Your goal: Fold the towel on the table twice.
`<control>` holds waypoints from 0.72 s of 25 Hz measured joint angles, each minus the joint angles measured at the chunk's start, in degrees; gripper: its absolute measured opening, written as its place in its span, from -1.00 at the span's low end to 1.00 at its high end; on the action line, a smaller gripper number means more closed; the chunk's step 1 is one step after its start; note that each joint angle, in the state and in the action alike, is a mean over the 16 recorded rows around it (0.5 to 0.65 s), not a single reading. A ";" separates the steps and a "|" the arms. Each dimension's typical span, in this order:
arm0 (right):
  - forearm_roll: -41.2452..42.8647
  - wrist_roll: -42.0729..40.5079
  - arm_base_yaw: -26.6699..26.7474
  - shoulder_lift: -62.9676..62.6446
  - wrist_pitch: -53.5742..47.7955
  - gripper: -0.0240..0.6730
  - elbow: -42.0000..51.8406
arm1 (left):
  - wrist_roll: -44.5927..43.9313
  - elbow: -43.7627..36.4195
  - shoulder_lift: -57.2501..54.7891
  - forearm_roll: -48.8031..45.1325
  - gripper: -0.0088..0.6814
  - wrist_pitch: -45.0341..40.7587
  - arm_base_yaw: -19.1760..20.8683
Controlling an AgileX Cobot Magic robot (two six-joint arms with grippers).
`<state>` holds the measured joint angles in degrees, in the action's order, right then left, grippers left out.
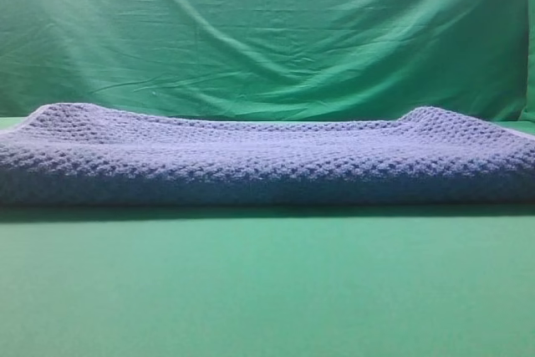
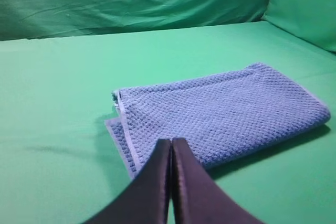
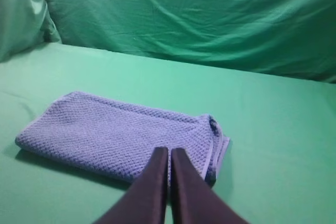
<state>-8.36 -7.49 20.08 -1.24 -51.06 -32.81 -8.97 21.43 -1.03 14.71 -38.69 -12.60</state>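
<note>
Closed and empty, the left gripper (image 2: 171, 142) is held over the folded towel (image 2: 220, 114), near its layered end; the right gripper (image 3: 169, 153), likewise closed, seemingly above the opposite end. The towel is folded on the table (image 2: 63, 77), away from its edges.

The table (image 1: 267, 290) is a flat surface covered in smooth, plain bright green. One item lies directly on it: the towel (image 1: 267, 156), a blue-grey cloth with a bumpy waffle weave and a thin pale edge trim. The towel lies folded in stacked layers, forming a long rectangle. In the high view it spans the full width of the picture, with bare green in front of it. In the left wrist view the layered open edges (image 2: 123, 129) face left; in the right wrist view they face right. Bare table surrounds the towel on all sides.
</note>
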 joint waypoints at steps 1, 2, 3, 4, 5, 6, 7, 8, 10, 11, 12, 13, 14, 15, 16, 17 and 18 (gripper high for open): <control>0.00 0.02 0.00 -0.01 1.59 -0.93 1.48 | 0.22 -1.13 0.03 -0.84 -0.97 0.76 0.00; -0.01 0.03 0.00 -0.01 3.33 -0.93 3.04 | 0.40 -2.23 0.05 -1.65 -0.97 1.49 0.00; -0.02 0.05 0.00 -0.01 5.20 -0.93 4.62 | 0.52 -3.26 0.06 -2.38 -0.97 2.17 0.00; -0.04 0.06 0.00 -0.01 7.15 -0.93 6.22 | 0.60 -4.22 0.06 -3.07 -0.97 2.84 0.00; -0.05 0.06 0.00 -0.01 9.16 -0.93 7.84 | 0.63 -5.11 0.06 -3.72 -0.97 3.46 0.00; -0.06 0.07 0.00 -0.01 11.20 -0.93 9.46 | 0.64 -5.92 0.06 -4.35 -0.97 4.02 0.00; -0.08 0.08 0.00 -0.01 13.19 -0.93 11.04 | 0.65 -6.64 0.06 -4.94 -0.97 4.51 0.00; -0.09 0.09 0.00 -0.01 15.10 -0.93 12.59 | 0.65 -7.28 0.06 -5.51 -0.97 4.95 0.00; -0.12 0.10 0.00 -0.01 18.56 -0.93 15.54 | 0.65 -8.30 0.06 -6.50 -0.97 5.61 0.00; -0.13 0.11 0.00 -0.01 20.01 -0.93 16.88 | 0.65 -8.68 0.06 -6.89 -0.97 5.83 0.00; -0.15 0.12 0.00 -0.01 21.32 -0.93 18.15 | 0.65 -9.00 0.06 -7.22 -0.97 5.99 0.00; -0.16 0.12 0.00 -0.01 22.44 -0.93 19.32 | 0.65 -9.24 0.06 -7.47 -0.97 6.11 0.00; -0.18 0.12 0.00 -0.01 23.35 -0.93 20.39 | 0.65 -9.41 0.06 -7.64 -0.97 6.18 0.00; -0.20 0.12 0.00 -0.01 24.05 -0.93 21.36 | 0.65 -9.53 0.06 -7.75 -0.97 6.22 0.00; -0.23 0.12 0.00 -0.01 24.59 -0.93 22.26 | 0.65 -9.60 0.06 -7.81 -0.97 6.24 0.00; -0.25 0.12 0.00 -0.01 24.93 -0.93 23.08 | 0.65 -9.63 0.06 -7.85 -0.97 6.27 0.00; -0.27 0.12 0.00 -0.01 25.08 -0.93 23.83 | 0.65 -9.66 0.06 -7.86 -0.97 6.31 0.00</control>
<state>-8.63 -7.36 20.08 -1.25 -25.98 -8.97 -8.32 11.77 -0.98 6.85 -32.39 -12.60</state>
